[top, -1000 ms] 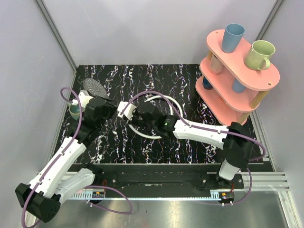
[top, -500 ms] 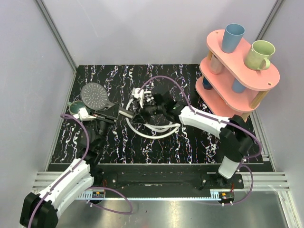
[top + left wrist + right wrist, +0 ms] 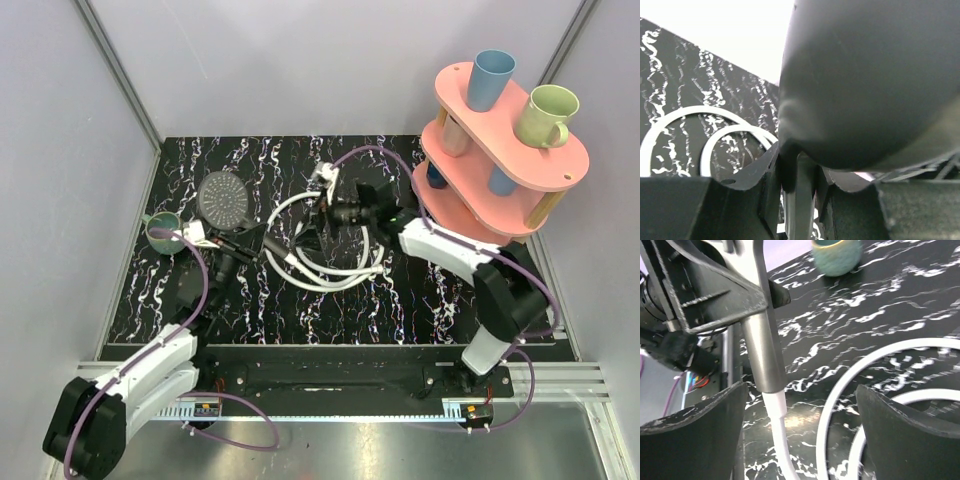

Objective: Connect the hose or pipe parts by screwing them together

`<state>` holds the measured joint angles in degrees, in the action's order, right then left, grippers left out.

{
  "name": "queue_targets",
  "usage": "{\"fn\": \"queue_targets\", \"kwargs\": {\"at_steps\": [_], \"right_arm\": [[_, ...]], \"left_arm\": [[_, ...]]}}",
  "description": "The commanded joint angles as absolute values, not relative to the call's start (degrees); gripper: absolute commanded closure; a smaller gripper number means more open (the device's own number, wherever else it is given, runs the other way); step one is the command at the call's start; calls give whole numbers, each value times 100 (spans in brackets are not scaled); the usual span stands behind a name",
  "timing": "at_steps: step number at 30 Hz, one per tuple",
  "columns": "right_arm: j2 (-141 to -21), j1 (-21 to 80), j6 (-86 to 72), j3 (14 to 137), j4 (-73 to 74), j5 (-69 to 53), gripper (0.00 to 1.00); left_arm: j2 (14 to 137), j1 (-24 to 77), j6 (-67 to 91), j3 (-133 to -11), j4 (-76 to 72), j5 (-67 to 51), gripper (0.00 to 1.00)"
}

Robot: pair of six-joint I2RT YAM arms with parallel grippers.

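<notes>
The dark grey shower head (image 3: 223,198) is held up over the left of the table, and my left gripper (image 3: 232,247) is shut on its straight handle (image 3: 268,247). In the left wrist view the head (image 3: 875,75) fills the upper right of the frame and the handle (image 3: 800,200) runs down between the jaws. The white hose (image 3: 330,262) lies in loops on the table, and its end (image 3: 776,415) meets the handle's lower end (image 3: 762,355). My right gripper (image 3: 322,212) is open over the loops, with its fingers (image 3: 705,435) either side of that joint, touching nothing.
A teal cup (image 3: 163,232) stands at the left edge beside the left arm. A pink three-tier rack (image 3: 500,160) with several cups fills the back right corner. Purple cables (image 3: 375,152) arch over both arms.
The right gripper has opened, let go of the hose end and drawn back to the right. The left arm has carried the shower head to the right, and the hose loops shifted with it.
</notes>
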<state>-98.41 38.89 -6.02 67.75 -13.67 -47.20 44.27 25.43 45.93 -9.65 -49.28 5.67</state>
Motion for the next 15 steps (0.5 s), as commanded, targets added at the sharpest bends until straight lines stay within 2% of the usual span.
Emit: {"fn": "queue_targets", "kwargs": {"at_steps": [1,7,11,15], "right_arm": [[-8843,3806,-185,6513,-1284,-3475,0],[-7955,3806,-44,5986,-949,-2506,0],[-7393,3797,-26,5644,-888,-2338,0],[-6997,3806,-53,5344,-888,-2163,0]], "left_arm": [[4683,2225,4263,-1704,-4512,-95,100],[5684,1048,4245,-2697,-3314,-1685,100],[7280,133,4254,-3628,-3015,-3396,100],[8626,-456,4026,-4970,-2060,-4033,100]]}}
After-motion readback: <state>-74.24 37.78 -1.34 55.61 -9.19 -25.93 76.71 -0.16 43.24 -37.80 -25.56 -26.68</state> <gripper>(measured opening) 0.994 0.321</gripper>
